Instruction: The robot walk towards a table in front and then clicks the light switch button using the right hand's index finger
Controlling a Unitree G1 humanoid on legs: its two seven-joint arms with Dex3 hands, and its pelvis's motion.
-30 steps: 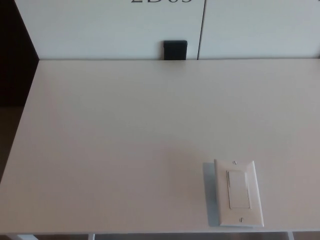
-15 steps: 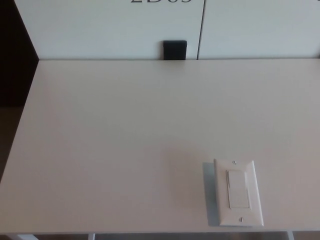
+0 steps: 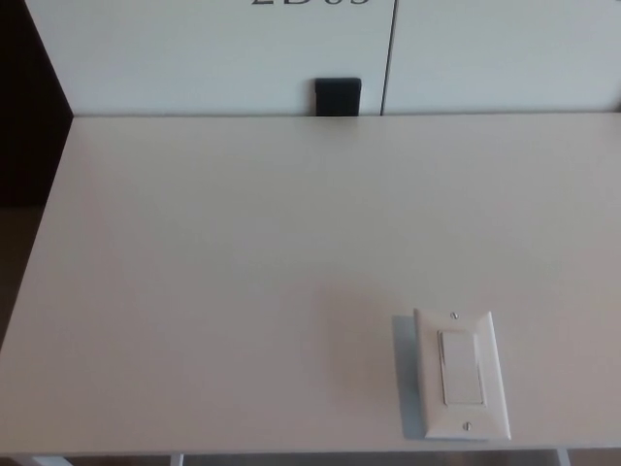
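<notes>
- No robot hand shows in the head view, not the left one and not the right one. So I cannot tell if the fingers are open or closed.
- My guess is that the arms hang low, out of sight, because the robot is standing at the table and has not reached out yet.
- The light switch (image 3: 462,374) lies flat on the table (image 3: 213,272), near the front edge and over to the right side. It sits on the side of the right hand, so I think it was put there to be easy for that hand to reach.
- The switch is a white plate shaped like a tall box with soft corners. It looks smooth and hard, like plastic. A small screw shows at the top and another at the bottom.
- In the middle of the plate is the button (image 3: 462,367), a wide, flat, tall piece. This is the part to press. It faces up, so a finger would have to come down on it from above.
- The table top is pale, plain and smooth, with nothing else on it.
- Behind the table stand white panels (image 3: 194,49) with a thin dark line between them. A small black block (image 3: 338,97) sits at the back edge of the table, far from the switch.
- The pressing step is not done yet, I think.
</notes>
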